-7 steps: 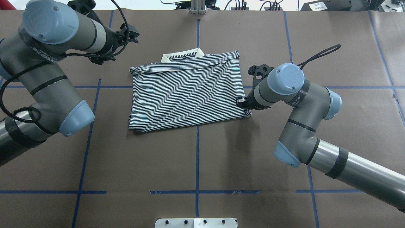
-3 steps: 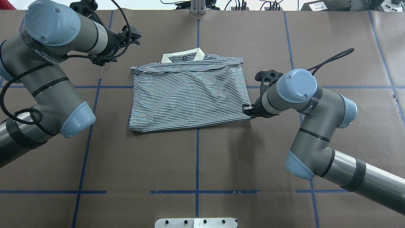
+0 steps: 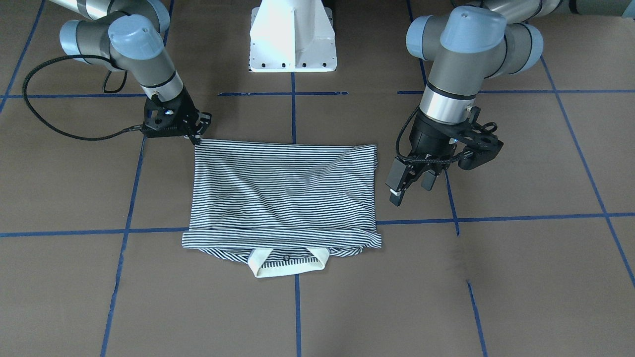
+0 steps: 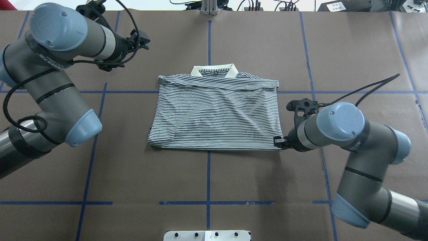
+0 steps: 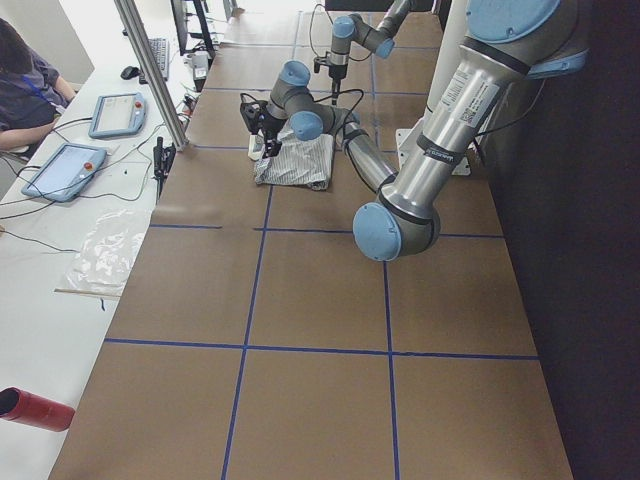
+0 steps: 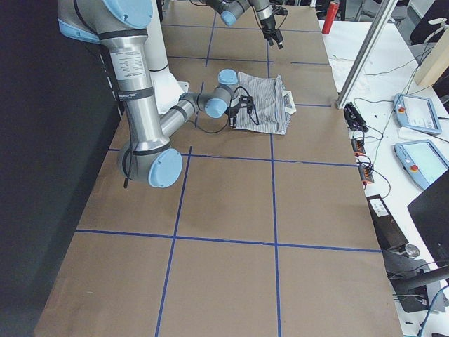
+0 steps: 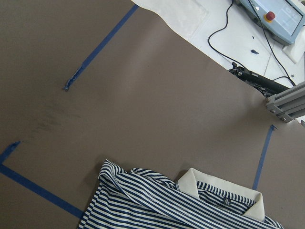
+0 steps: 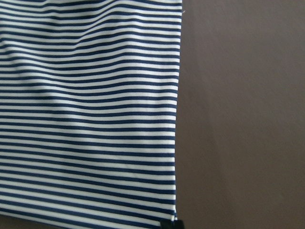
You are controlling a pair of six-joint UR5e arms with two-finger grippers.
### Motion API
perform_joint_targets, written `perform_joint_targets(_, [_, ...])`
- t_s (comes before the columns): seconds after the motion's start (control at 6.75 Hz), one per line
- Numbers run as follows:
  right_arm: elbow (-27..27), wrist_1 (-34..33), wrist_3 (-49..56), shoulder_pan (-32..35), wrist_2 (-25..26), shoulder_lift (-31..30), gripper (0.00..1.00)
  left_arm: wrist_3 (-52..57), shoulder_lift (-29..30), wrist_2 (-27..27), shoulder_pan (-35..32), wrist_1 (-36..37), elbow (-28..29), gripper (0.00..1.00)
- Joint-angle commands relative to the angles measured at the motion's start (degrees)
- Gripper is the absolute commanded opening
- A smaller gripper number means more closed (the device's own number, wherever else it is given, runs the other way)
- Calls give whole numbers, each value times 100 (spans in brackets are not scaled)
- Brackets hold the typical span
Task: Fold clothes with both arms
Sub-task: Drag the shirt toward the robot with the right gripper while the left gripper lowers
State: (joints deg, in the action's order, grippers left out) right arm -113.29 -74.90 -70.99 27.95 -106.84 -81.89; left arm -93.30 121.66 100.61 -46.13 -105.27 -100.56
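**Striped polo folded at table centre; right gripper on its corner**

Surface: the table is covered in matt brown paper and gridded with blue tape lines. The left wrist view shows faint dark scuffs on the paper. A white pedestal base stands at the robot's edge.

Room: a white bench runs along the operators' side. It carries two grey teach pendants, one with a red stop button, a clear plastic bag and a red cylinder. An aluminium profile post rises at the table edge. A seated person is at the bench's far end.

Writing: a black band with white lettering wraps the grey left arm, but the letters are too blurred to read. A small dark neck tag sits inside the shirt collar, also illegible.

Task item: the short-sleeved polo shirt with thin navy-and-white stripes lies flat across the central tape line. It is folded to a rough rectangle with shallow wrinkles. Its plain white collar pokes out at the edge away from the robot.

Grippers: the black right gripper is low at the shirt's corner nearest the robot, on the robot's right, with its fingers pinching the hem there. The black left gripper hangs above bare paper beside the shirt's other side. Its fingers are spread and hold nothing.
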Motion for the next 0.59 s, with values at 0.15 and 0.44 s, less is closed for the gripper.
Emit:
perform_joint_targets(0.15, [-1579, 10, -832, -1357, -109, -1915, 0, -56, 15, 3, 130, 15, -61, 100])
perform_joint_targets(0.44, [-1783, 63, -934, -1495, -57, -1910, 99, -74, -2, 3, 410, 50, -253, 100])
